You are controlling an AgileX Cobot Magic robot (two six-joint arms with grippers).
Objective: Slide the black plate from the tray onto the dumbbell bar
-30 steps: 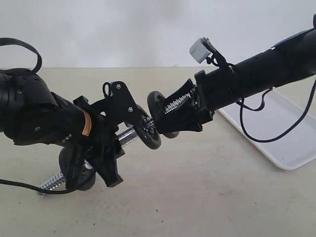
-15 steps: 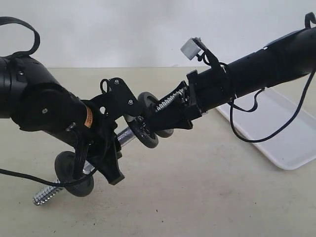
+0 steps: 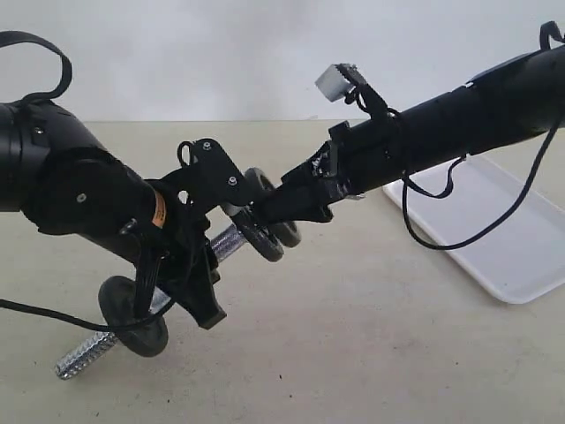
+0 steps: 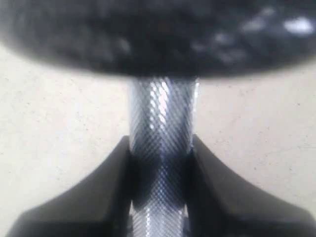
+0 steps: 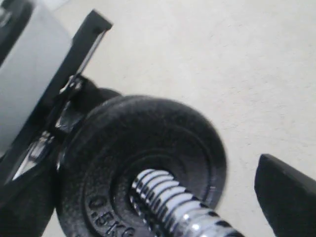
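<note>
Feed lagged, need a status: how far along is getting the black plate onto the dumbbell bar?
Done: the black plate is off the tray and threaded onto the dumbbell bar. In hand: the left gripper clamps the bar; the right gripper stands open around the plate. Left: back the right gripper away.

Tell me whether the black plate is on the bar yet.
On: the threaded dumbbell bar pokes through the centre hole of the black plate.
</note>
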